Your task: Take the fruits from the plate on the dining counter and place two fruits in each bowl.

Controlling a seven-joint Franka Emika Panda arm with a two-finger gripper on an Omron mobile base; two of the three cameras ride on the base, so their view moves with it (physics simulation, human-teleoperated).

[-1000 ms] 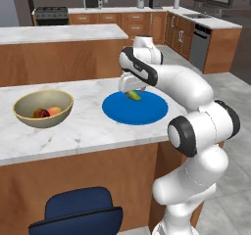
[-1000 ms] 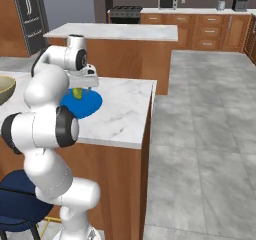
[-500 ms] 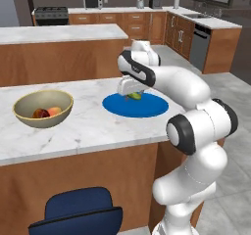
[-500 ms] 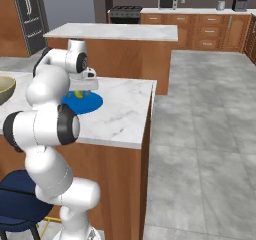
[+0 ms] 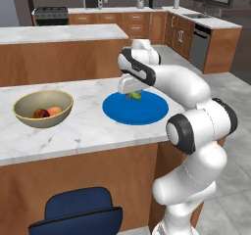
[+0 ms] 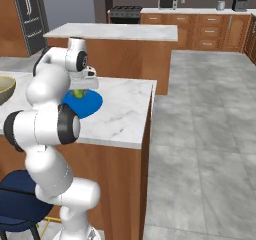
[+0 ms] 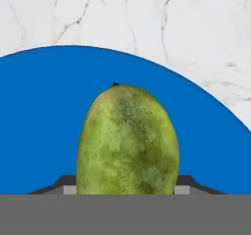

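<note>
A green oblong fruit lies on the blue plate, and my gripper is shut on it, one dark fingertip pressed to each side. From the base, the gripper reaches down over the back part of the plate on the dining counter, with the green fruit between its fingers. To the left stands the beige bowl holding a reddish fruit and an orange one. From the right, the gripper and fruit sit above the plate.
A second marble-topped island stands behind the counter. A blue chair sits below the counter's front edge. The counter ends just right of the plate, with grey floor beyond. The beige bowl's rim shows at the left edge.
The gripper has come down onto the plate and its fingers have closed from wide open onto the green fruit. The plate and bowl have not moved.
</note>
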